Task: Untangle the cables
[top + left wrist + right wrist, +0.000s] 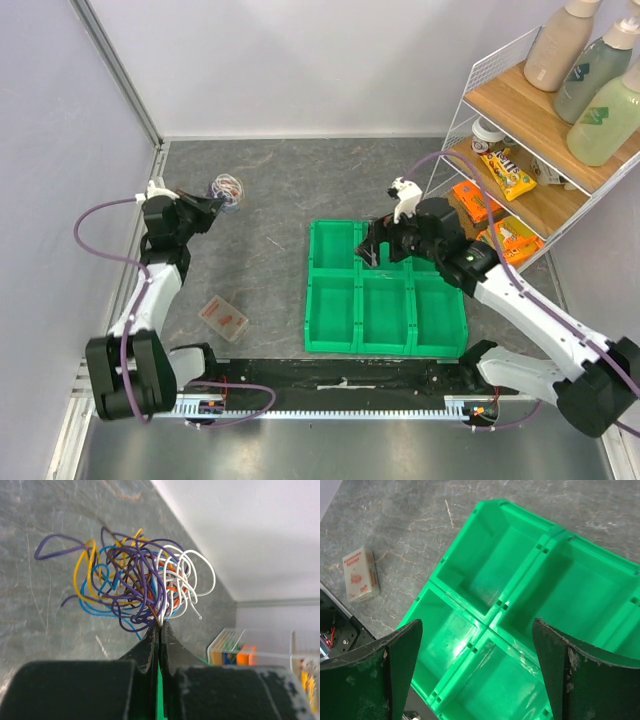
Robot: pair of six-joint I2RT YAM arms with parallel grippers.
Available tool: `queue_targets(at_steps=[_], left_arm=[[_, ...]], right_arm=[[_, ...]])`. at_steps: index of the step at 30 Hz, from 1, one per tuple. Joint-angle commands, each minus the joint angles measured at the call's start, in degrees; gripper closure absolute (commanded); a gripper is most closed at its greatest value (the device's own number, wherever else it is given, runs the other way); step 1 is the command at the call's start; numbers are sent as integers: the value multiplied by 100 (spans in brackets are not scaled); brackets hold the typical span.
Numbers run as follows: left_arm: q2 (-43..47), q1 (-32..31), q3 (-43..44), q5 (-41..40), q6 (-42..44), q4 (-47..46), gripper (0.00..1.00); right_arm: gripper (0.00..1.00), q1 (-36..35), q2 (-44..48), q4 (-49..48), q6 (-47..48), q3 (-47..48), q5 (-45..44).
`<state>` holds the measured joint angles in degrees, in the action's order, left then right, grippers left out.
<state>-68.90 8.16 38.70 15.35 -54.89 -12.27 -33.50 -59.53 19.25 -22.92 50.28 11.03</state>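
Note:
The cables (137, 587) are a tangled bundle of thin purple, blue, yellow, orange, white and brown wires. In the top view the cables (228, 187) sit at the far left, off the tip of my left arm. My left gripper (161, 624) is shut on the bundle's near edge, pinching purple, white and brown strands between its black fingers (149, 647). The left gripper (214, 203) points toward the middle of the table. My right gripper (477, 625) stands wide open over the green bin tray (520, 570), nothing between its fingers. In the top view the right gripper (378, 245) hovers at the tray's back row.
The green tray (330, 330) of several compartments lies mid-table. A small pale packet (224, 315) lies near the left arm, also the packet (360, 574) in the right wrist view. A wire shelf (540, 150) with bottles and snack packs stands back right.

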Motion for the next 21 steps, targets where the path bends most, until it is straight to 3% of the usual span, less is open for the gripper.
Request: queue_targets(at_steps=[1, 7, 13, 21], left_arm=[[780, 10, -222, 1003, 1190, 1041, 98], [1476, 1, -266, 2198, 1490, 1421, 98], [1476, -8, -459, 3419, 1586, 1350, 98], [1889, -17, -38, 3237, 2421, 2641, 98]], right_arm=[[2, -411, -646, -694, 59, 402, 6], [2, -1457, -1587, -816, 42, 965, -681], [2, -1616, -2317, -1265, -310, 1290, -785], [19, -1687, -2976, -2266, -450, 1607, -1271]])
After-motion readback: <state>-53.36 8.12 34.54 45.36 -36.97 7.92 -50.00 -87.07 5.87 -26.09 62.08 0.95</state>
